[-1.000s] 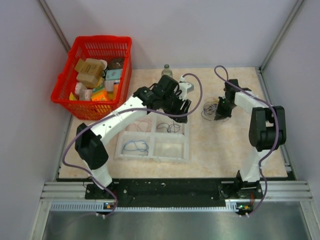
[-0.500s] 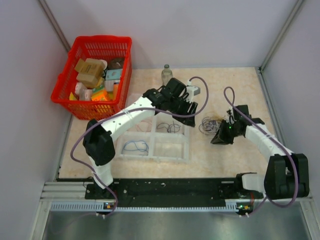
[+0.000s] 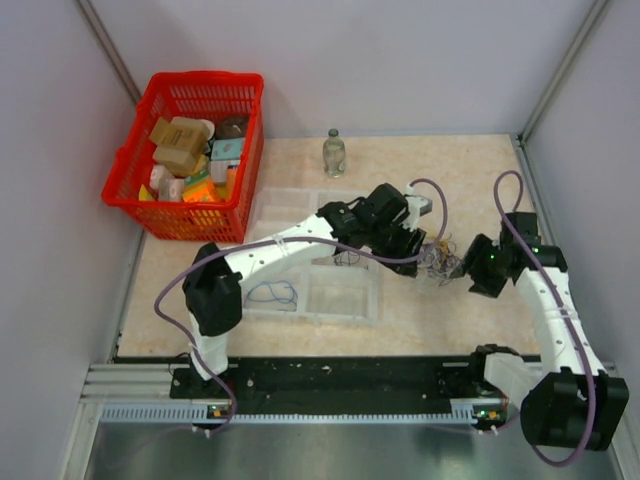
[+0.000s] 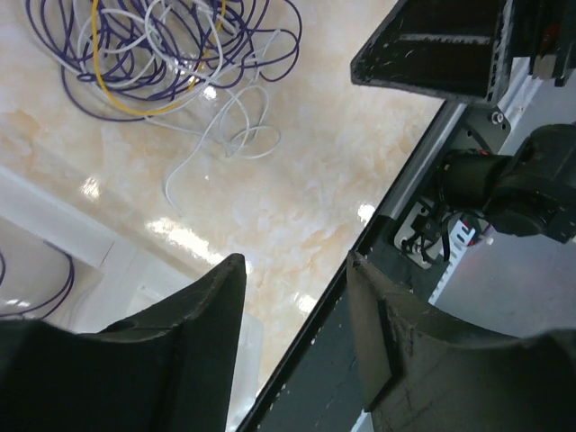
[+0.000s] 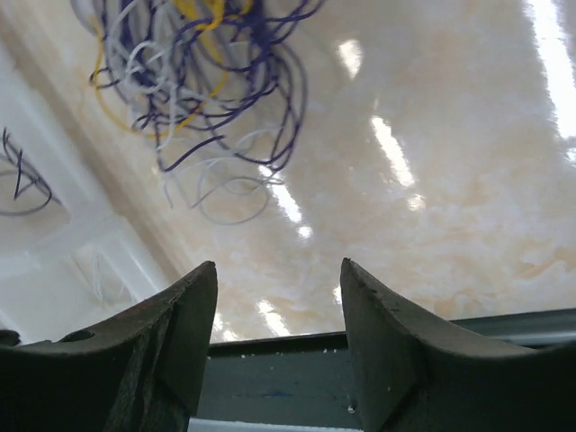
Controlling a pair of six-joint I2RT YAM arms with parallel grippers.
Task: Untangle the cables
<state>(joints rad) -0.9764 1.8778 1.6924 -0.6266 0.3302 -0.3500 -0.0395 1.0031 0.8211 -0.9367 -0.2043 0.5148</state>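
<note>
At the bottom of the overhead view the two arms rose from their bases and bent toward the right-centre of the worktop (image 3: 440,315). The left tool (image 4: 295,264) had its fingers parted by a moderate gap. Only bare worktop showed between them, so it gripped and touched nothing. The right tool (image 5: 277,266) was likewise spread and empty, held above the surface. From overhead the two tools faced each other from left and right. The cables (image 4: 162,54) lay on the worktop between them, just right of the clear compartment tray (image 3: 340,298).

The cables formed a loose, roughly round tangle of thin loops, mostly dark purple with white and yellow strands, so no long axis could be made out. In the left wrist view the bunch sat in the upper left of the frame, and one white strand trailed from it toward the centre. In the right wrist view it also sat at the upper left, with pale loops hanging off its lower edge. Neither tool touched it.

Inside the tray, a blue wire loop (image 3: 270,293) lay in the lower-left compartment and a dark wire (image 3: 345,258) in the upper-right one. Farther back a small bottle (image 3: 334,153) stood upright. A red basket (image 3: 205,78) of packaged goods filled the upper left.
</note>
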